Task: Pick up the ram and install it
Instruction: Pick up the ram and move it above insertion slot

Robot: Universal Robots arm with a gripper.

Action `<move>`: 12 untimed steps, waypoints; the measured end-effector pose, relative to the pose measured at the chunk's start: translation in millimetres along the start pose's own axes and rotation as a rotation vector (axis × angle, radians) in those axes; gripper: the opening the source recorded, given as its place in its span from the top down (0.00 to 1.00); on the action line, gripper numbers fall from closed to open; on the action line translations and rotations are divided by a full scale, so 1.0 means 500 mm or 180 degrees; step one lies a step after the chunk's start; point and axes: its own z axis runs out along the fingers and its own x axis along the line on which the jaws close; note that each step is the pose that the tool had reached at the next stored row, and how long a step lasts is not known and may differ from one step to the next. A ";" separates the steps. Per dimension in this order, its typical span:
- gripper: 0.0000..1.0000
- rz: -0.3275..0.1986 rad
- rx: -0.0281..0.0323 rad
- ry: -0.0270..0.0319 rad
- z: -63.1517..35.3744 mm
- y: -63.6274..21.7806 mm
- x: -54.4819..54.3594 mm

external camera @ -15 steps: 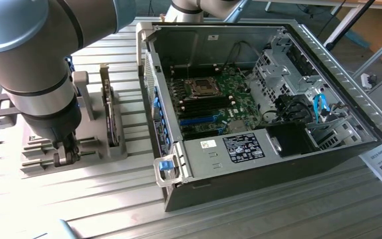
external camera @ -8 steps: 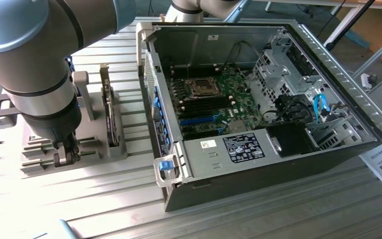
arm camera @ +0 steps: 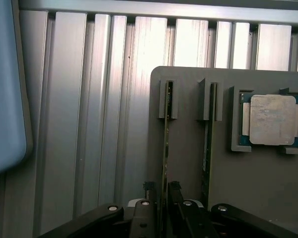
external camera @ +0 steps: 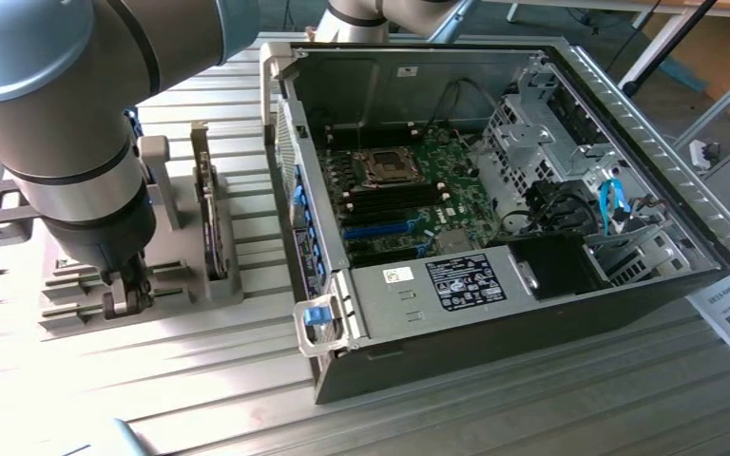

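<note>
The gripper (arm camera: 162,187) is down low over a grey holder (arm camera: 268,188) that lies on the table (arm camera: 89,124) of silver metal strips. The ram (arm camera: 165,148) is a thin green stick standing on its edge in the holder. It runs straight out from between the jaws, one jaw on each side, very close. I cannot tell if the jaws are squeezing the ram or just sitting next to it. The far end of the ram sits in a little slot in the holder, out ahead of the jaws. A second stick (arm camera: 207,148) stands just beside the jaws, side by side with the ram and in its own slot. Past that stick, farther from the jaws, a square silver chip (arm camera: 272,120) lies flat in a corner pocket of the holder. In the exterior view, the big grey arm (external camera: 73,123) points down and the gripper (external camera: 124,299) is at the holder (external camera: 73,294). The open computer case (external camera: 644,123) is well away from the jaws, on the exterior view's right. The green board (external camera: 403,190) shows inside the case.
</note>
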 end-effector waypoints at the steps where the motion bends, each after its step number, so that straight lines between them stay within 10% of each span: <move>1: 0.76 0.0000 0.0000 0.0000 0.000 0.000 0.000; 12: 0.88 0.0000 0.0000 0.0000 0.000 0.000 0.000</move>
